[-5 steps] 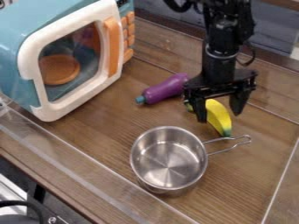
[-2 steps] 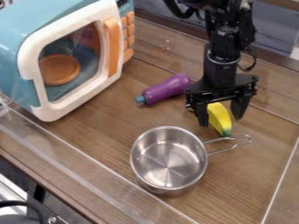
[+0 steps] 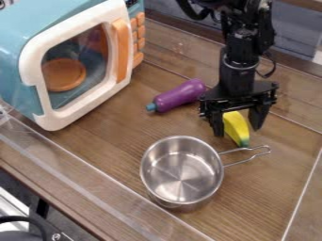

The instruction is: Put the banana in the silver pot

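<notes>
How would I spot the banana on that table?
Start at the big blue-and-white toy microwave, then look right past the purple eggplant. The banana lies between the open gripper fingers, above the silver pot: the only yellow thing.

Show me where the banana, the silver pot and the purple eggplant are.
banana [image 3: 236, 128], camera view, yellow middle of the body.
silver pot [image 3: 154, 151], camera view, left rim.
purple eggplant [image 3: 182, 92], camera view, purple body.

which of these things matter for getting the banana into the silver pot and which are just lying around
Part of the job: banana, silver pot, gripper with its jaws open astride the banana.
Lying about: purple toy eggplant, toy microwave.
</notes>
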